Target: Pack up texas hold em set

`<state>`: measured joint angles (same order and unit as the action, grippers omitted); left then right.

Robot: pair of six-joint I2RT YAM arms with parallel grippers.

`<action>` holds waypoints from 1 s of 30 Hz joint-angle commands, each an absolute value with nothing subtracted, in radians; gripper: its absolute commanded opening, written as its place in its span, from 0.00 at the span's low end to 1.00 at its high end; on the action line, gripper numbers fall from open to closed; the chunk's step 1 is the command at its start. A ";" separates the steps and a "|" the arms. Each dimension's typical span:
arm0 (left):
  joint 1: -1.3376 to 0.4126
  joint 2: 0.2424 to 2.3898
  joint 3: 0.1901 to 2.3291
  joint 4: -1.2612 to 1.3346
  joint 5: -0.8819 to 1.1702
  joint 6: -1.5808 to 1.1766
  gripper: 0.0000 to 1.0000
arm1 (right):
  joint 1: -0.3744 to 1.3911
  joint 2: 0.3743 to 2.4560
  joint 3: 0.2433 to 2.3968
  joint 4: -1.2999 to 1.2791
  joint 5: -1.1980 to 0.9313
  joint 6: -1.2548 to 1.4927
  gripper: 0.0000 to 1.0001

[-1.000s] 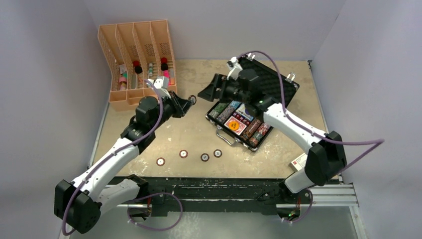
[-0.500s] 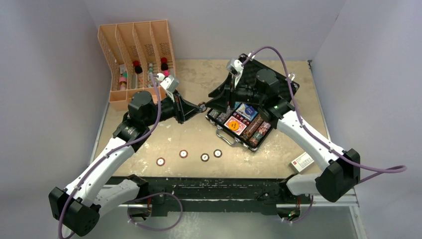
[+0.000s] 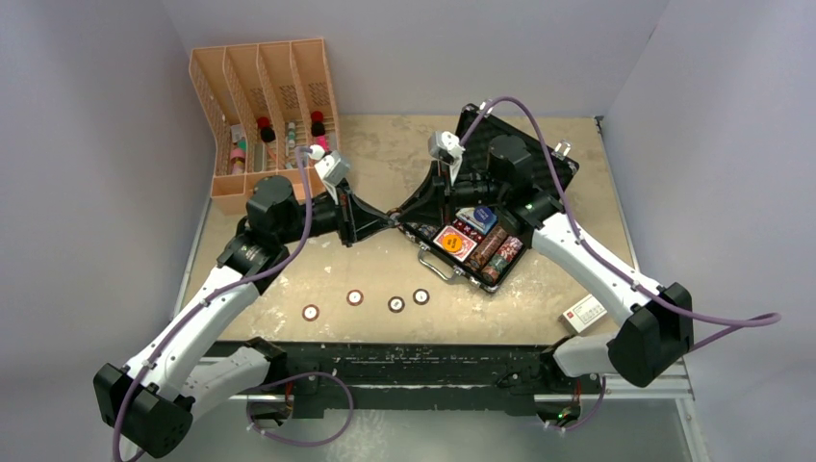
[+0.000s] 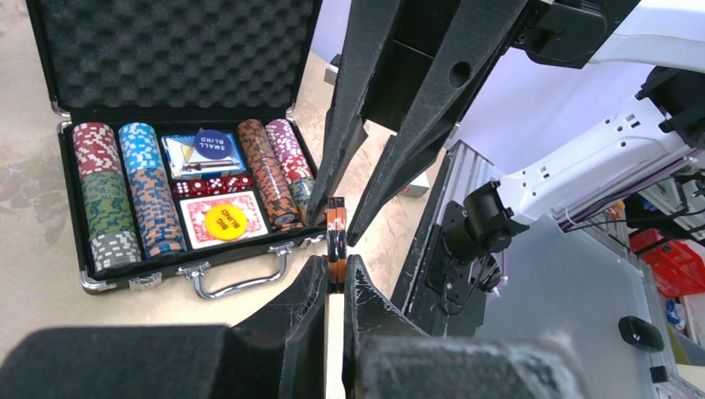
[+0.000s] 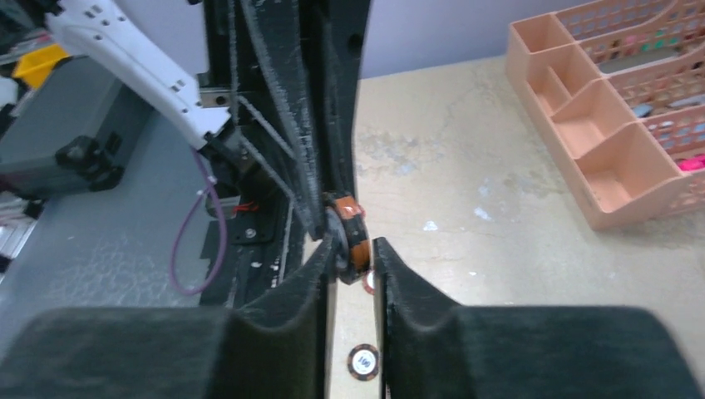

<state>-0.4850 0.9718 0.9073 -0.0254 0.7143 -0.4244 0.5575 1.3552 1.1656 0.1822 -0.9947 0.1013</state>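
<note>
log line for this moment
left gripper: shut on chip stack | right gripper: open, flanking stack | briefcase: open

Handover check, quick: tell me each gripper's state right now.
Left gripper: closed on orange-edged round poker chips, held edge-on.
Right gripper: partly open, its fingers on either side of the same chips; no firm grip visible.

This is a robotics lab, set up as a test cell. Plain grey walls box in a worn table on three sides. Along the bottom of the top view, a metal rail carries two white-and-black arms trailing purple cables. Storage shows at the wrist views' edges: a red crate lower right, a yellow bin upper left.
</note>
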 commanded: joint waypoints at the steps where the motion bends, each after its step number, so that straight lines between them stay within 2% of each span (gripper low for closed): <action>1: -0.484 0.947 0.953 0.026 0.767 -0.406 0.00 | 0.563 1.371 1.220 0.148 -1.067 0.037 0.17; 4: -0.484 0.946 0.950 0.021 0.766 -0.403 0.00 | 0.563 1.382 1.231 0.139 -1.082 0.022 0.02; 6: -0.484 0.948 0.948 0.010 0.746 -0.403 0.00 | 0.564 1.381 1.228 0.148 -1.077 0.020 0.00; 8: -0.483 0.949 0.950 -0.007 0.694 -0.414 0.13 | 0.565 1.376 1.221 0.153 -1.041 0.016 0.00; 11: -0.484 0.947 0.964 -0.081 0.586 -0.399 0.39 | 0.564 1.366 1.213 0.108 -0.953 -0.004 0.00; 14: -0.485 0.923 0.973 -0.160 0.408 -0.372 0.51 | 0.564 1.356 1.222 0.018 -0.776 -0.037 0.00; 19: -0.484 0.840 0.953 -0.220 0.000 -0.372 0.56 | 0.563 1.348 1.233 -0.229 -0.410 -0.113 0.00; 22: -0.483 0.797 0.926 -0.205 -0.174 -0.382 0.57 | 0.564 1.355 1.230 -0.326 -0.211 -0.074 0.00; 25: -0.483 0.778 0.914 -0.199 -0.240 -0.385 0.58 | 0.564 1.387 1.244 -0.489 -0.148 0.011 0.00; 30: -0.484 0.779 0.905 -0.197 -0.226 -0.385 0.59 | 0.564 1.438 1.261 -0.650 0.015 0.149 0.00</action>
<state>-0.4847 0.7753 0.9180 -0.2253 -0.1570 -0.3923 0.5636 1.4109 1.2110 -0.4637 -0.1818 0.0223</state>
